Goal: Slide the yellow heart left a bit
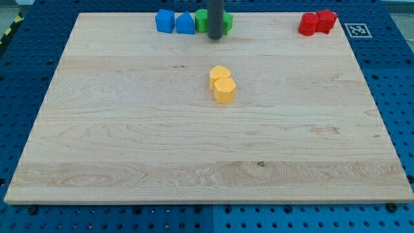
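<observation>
Two yellow blocks touch each other near the board's middle. The upper one point(220, 76) has rounded lobes and reads as the yellow heart. The lower one point(225, 90) looks angular, like a hexagon. My tip point(215, 37) is near the view's top, well above the yellow pair and apart from them. The rod stands in front of the green blocks.
Two blue blocks point(165, 21) point(185, 23) sit side by side at the top, left of the rod. Green blocks point(202, 21) point(227, 21) show on both sides of the rod. Two red blocks point(308, 24) point(326, 20) touch at the top right. A black-and-white marker point(357, 29) lies off the board.
</observation>
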You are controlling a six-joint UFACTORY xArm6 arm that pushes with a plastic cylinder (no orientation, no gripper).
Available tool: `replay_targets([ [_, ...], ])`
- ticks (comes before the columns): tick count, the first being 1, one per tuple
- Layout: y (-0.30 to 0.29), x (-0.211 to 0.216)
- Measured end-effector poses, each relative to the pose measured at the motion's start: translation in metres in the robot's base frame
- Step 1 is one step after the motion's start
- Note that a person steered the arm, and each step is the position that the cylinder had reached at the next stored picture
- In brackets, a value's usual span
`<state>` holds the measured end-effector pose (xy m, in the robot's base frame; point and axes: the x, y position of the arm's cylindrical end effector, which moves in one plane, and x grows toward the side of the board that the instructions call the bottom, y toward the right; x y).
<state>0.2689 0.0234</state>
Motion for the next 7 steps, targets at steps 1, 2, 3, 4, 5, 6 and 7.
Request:
replay_targets([
  [1,0.024,0.0],
  [2,0.051,0.0],
  [3,0.056,0.0],
  [4,0.056,0.0],
  [5,0.065,0.018],
  [6,0.072,0.072],
  [7,0.075,0.11],
])
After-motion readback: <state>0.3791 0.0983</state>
